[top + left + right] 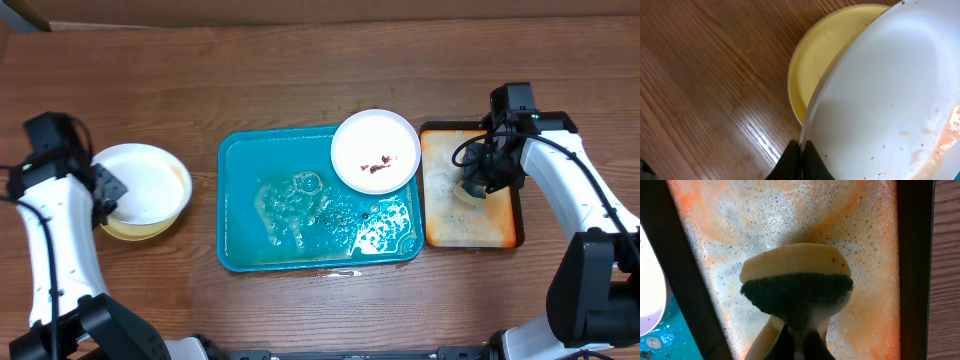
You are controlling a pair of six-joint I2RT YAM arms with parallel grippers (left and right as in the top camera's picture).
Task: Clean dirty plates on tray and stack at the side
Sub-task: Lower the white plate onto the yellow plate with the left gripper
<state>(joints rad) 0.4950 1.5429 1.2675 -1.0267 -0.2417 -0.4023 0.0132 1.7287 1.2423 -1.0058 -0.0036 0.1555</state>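
2 plates look nearly done, with the left gripper (800,148) pinching the white plate (140,180) by its rim over the yellow plate (135,231) at the side, while 1 dirty plate (375,150) sits on the blue tray (240,250) and the right gripper (799,332) squeezes the sponge (796,277) over the orange tray (500,225).

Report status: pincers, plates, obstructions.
Left pincer shut on white plate, over yellow plate. Right pincer shut on sponge above orange tray. Smeared plate on teal tray corner. Nothing blocking.
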